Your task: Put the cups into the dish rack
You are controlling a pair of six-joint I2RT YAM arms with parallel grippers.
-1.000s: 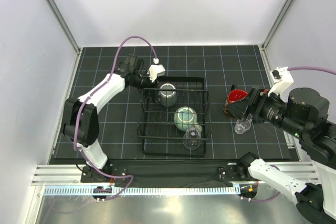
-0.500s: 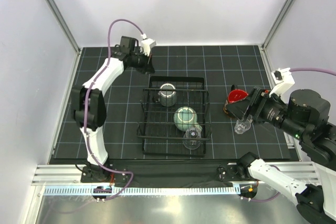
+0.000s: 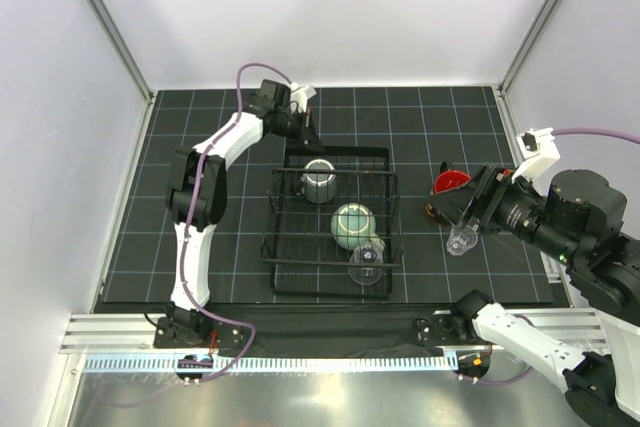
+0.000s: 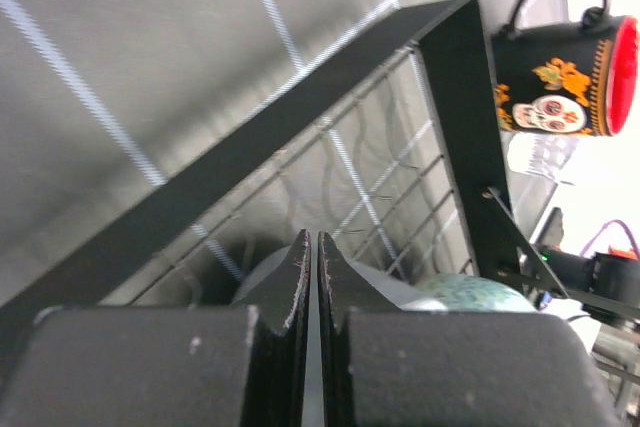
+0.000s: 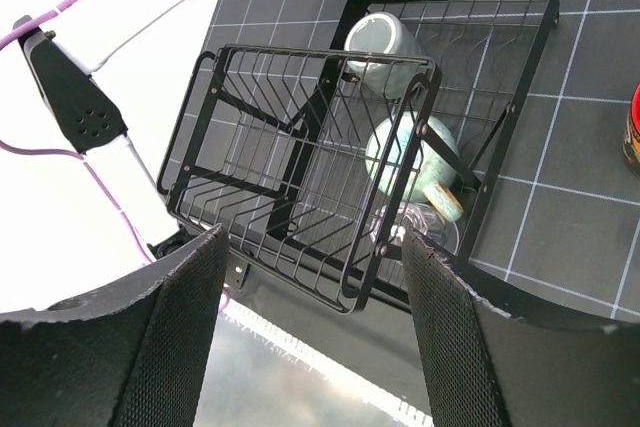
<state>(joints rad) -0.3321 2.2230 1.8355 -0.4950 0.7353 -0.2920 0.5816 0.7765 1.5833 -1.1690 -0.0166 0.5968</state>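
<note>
The black wire dish rack (image 3: pixel 283 247) stands mid-table. In it are the dark grey-green mug (image 3: pixel 320 179), the speckled pale-green mug (image 3: pixel 352 224) and one clear glass (image 3: pixel 367 262). The skull-print cup with the red inside (image 3: pixel 450 185) lies on the mat to the right of the rack, and the second clear glass (image 3: pixel 462 242) is just in front of it. My left gripper (image 3: pixel 304 123) is shut and empty over the rack's far-left corner (image 4: pixel 300 117); its view shows the skull cup (image 4: pixel 560 87). My right gripper (image 5: pixel 312 242) is open and empty, above the two cups on the mat, and looks at the rack (image 5: pixel 260 197).
The black gridded mat (image 3: pixel 200 207) covers the table inside white walls. The left arm (image 3: pixel 215 162) stretches along the rack's left side to the back. A metal rail (image 3: pixel 300 362) runs along the near edge. The right arm's body (image 3: pixel 570 217) fills the right side.
My left gripper drew back from the rack's far-left side, then swung right to its far-left corner, and the arm straightened. The right arm and all the cups stayed put.
</note>
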